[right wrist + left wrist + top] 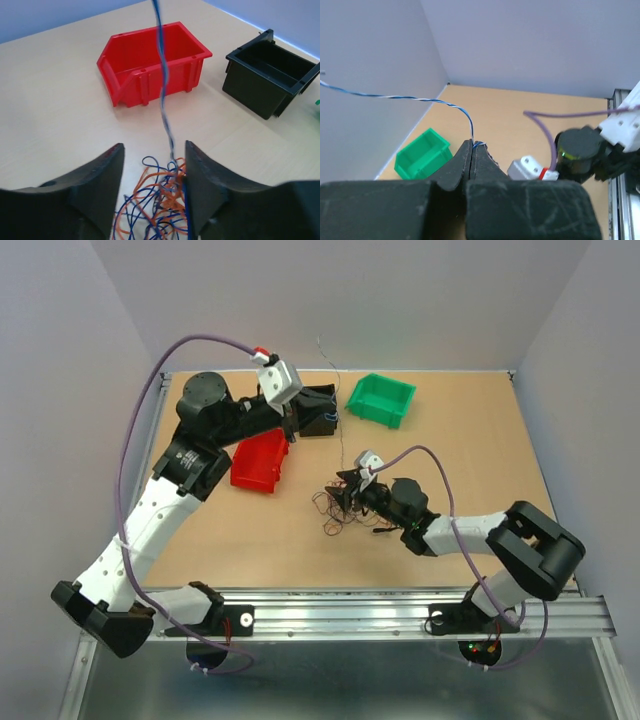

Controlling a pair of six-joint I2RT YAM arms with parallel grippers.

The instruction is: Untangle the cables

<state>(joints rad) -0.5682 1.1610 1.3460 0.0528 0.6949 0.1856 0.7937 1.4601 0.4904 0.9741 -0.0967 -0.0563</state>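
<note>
The cables (155,210) lie as a loose heap of orange, blue and darker loops on the table (50,100), directly under my right gripper (155,148) and partly between its fingers. One blue-and-white strand (162,75) climbs out of the heap just ahead of those fingers and runs up out of that camera's view. I take it to be the same strand that is pinched in my left gripper (472,150). That gripper's jaws are pressed together on it, well above the table, and past the pinch a free tail arcs away to the left in that wrist view. The right gripper's jaws stand apart with nothing clamped, though a loop seems to brush the inner face of one finger.

I read the step as drawing this one strand free while the right hand pins the rest. To do it well, I would:
- lower the right fingers onto the orange loops beside the strand's root, not across the strand itself;
- close them gently;
- lift the left hand slowly along the strand's own line;
- stop and re-pin if the heap rises with it.

Beyond the right fingers sit a red bin (150,65) and a black bin (265,80). A green bin (422,155) lies below and left of the left fingertips.
</note>
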